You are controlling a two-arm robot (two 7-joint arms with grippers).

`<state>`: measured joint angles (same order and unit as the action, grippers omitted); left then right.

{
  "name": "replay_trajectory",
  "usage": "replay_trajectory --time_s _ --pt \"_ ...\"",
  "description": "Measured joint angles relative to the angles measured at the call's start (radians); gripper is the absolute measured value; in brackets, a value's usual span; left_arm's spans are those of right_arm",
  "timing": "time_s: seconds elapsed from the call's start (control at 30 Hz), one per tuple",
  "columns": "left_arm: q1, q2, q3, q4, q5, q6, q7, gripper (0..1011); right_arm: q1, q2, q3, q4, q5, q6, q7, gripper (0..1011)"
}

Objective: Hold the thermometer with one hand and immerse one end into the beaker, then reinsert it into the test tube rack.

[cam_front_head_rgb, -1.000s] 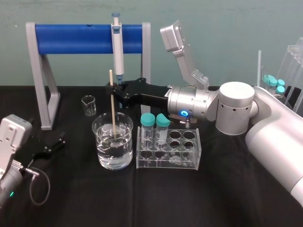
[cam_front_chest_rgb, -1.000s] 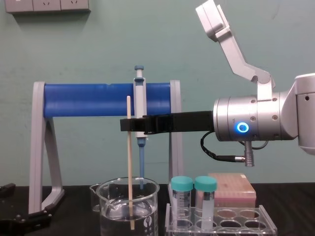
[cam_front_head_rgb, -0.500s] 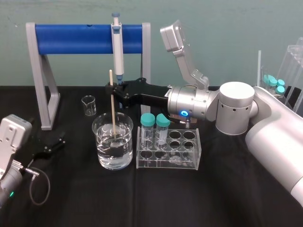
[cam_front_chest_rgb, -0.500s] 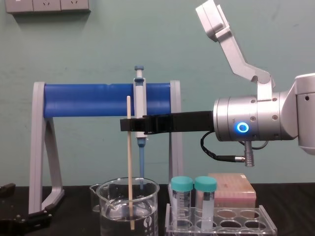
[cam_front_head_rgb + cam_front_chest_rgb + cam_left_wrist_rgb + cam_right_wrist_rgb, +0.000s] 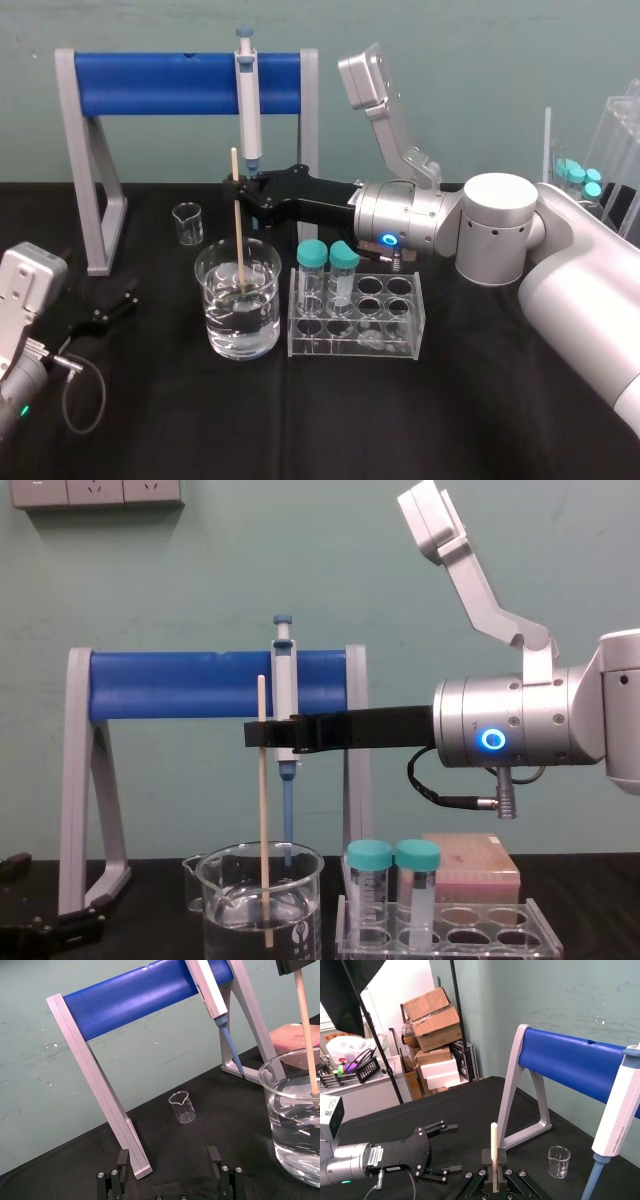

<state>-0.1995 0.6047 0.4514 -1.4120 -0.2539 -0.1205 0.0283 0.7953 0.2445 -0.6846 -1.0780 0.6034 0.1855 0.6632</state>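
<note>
Nothing we can see has moved since a moment ago: the thermometer (image 5: pixel 238 225) stands upright, lower end under the water in the beaker (image 5: pixel 215 300), pinched high up by our right gripper (image 5: pixel 236 186) fingers. We judge the dip done; the test tube rack (image 5: pixel 355 335) just beside comes next. Our left gripper (image 5: pixel 108 308) rests on the table (image 5: pixel 450 400), fingers spread.

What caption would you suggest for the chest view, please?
Right tool holds the thermometer upright, its lower end dipped in the beaker.
</note>
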Motion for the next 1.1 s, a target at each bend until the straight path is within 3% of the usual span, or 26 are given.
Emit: replay_trajectory --time_s 1.1 --pt "0.000 0.000 0.000 0.000 0.000 0.000 0.000 1004 0.000 0.000 0.000 0.000 0.000 0.000 0.000 55"
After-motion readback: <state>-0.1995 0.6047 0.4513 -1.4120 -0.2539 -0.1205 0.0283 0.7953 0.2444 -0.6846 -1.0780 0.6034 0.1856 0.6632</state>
